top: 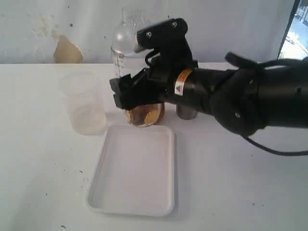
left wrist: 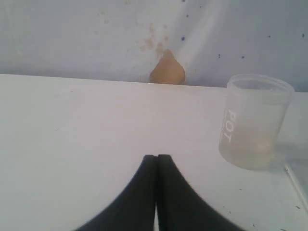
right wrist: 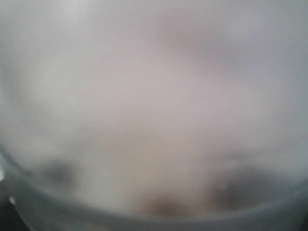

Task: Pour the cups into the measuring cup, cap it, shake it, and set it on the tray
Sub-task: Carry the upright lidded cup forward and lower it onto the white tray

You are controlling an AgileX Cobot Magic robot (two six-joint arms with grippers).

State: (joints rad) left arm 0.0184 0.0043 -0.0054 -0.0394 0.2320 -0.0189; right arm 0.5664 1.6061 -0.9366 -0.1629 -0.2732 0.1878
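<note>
Layout on table (top: 48, 168): tray (top: 134, 178) at front centre. The frosted cup (top: 84, 103) stands left of the tray's far-left corner, near it but not touching. The wooden cup (top: 144, 115) is just behind the tray's far edge, and the steel tumbler (top: 185, 114) is to its right, largely behind the arm. The measuring cup (top: 126, 43) is in front of the wooden cup. The right gripper (top: 121, 96), reaching in from the right, holds the measuring cup.
</note>
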